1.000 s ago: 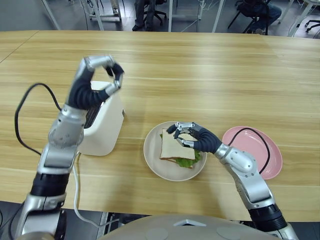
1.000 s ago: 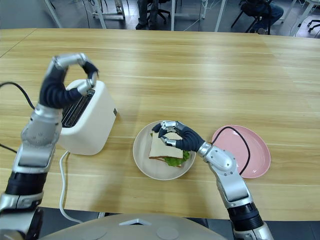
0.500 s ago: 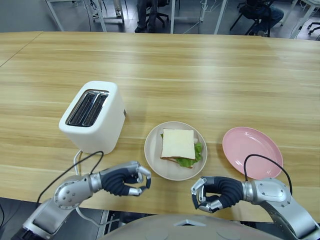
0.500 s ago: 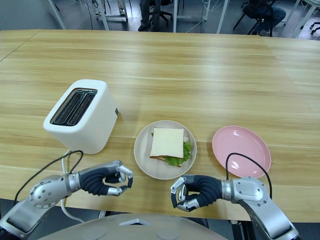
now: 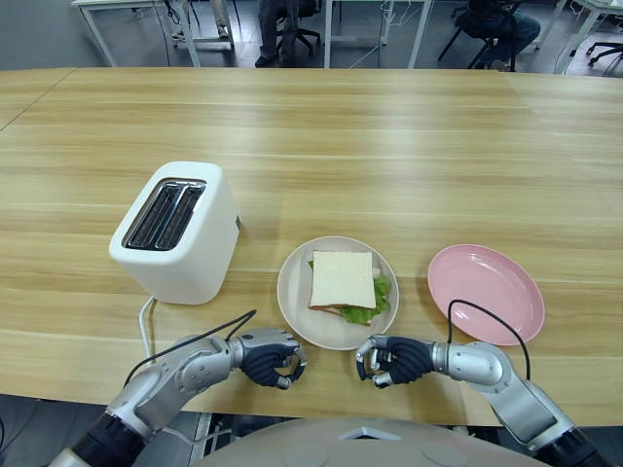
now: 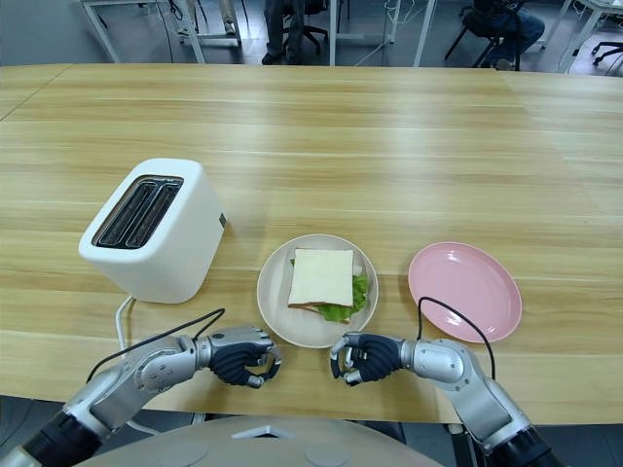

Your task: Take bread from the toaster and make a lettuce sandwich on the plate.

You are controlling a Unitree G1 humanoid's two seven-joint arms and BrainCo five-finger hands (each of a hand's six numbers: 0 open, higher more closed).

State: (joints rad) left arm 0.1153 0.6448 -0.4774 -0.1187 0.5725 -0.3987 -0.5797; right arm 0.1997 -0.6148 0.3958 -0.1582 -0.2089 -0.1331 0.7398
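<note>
A sandwich (image 5: 344, 287) with white bread on top and green lettuce showing at its edges lies on the beige plate (image 5: 297, 313) at the table's middle front. The white toaster (image 5: 179, 231) stands to the left, its two slots dark. My left hand (image 5: 270, 355) rests near the table's front edge, below and left of the plate, with its fingers curled and nothing in them. My right hand (image 5: 391, 358) lies near the front edge below the plate's right side, also curled and holding nothing.
A pink plate (image 5: 485, 293) with nothing on it sits right of the sandwich plate. The toaster's white cord (image 5: 146, 321) runs off the front edge. Black cables loop from both wrists. Bare wooden tabletop stretches behind; chairs and desks stand beyond the far edge.
One second ago the left hand was raised over the toaster and the right hand hovered above the sandwich. Both have dropped to the front edge, and since half a second ago drawn closer together.
</note>
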